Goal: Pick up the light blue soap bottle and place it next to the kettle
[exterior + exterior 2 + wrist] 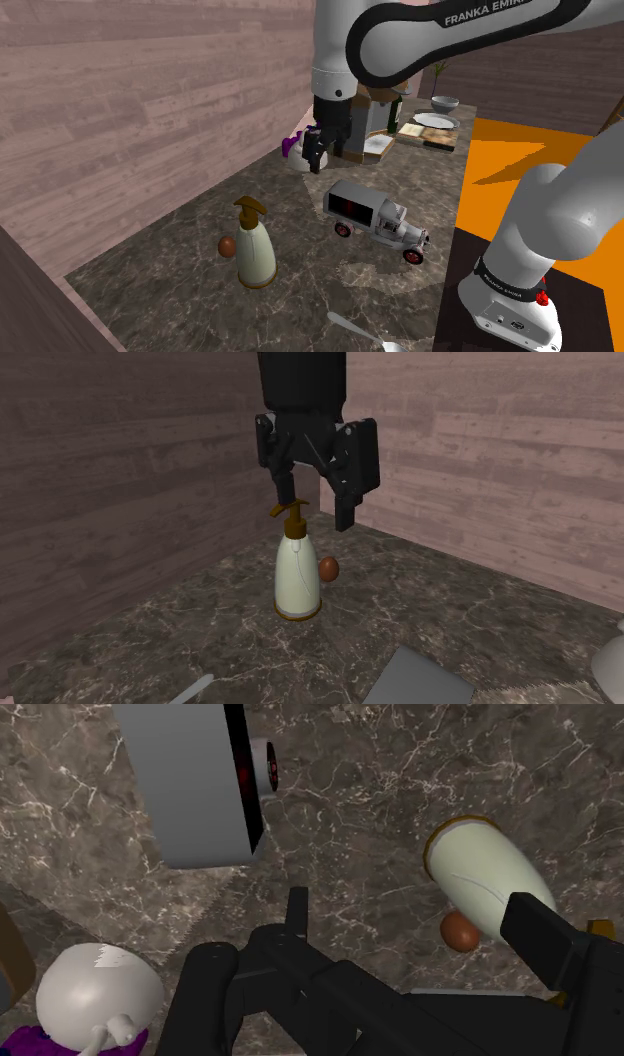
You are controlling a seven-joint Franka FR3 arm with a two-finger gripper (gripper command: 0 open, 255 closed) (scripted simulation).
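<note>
The soap bottle (256,248) is pale off-white with a brown pump and a brown base ring. It stands upright on the dark marble counter (170,275). My black gripper (318,158) hangs above the counter, up and to the right of the bottle in the shoulder view, apart from it. In the second exterior view the gripper (312,502) is open and empty, with the bottle (297,574) behind and below it. The wrist view has the bottle (487,876) beside one of the spread fingers (540,936). A white round kettle (297,152) by something purple sits partly behind the gripper, also seen as kettle (96,997).
A brown egg (227,246) lies against the bottle. A grey toy truck (376,215) stands right of it in the shoulder view. Plates and a bowl (444,103) sit at the counter's far end, a piece of cutlery (352,328) near the front. Wooden walls enclose two sides.
</note>
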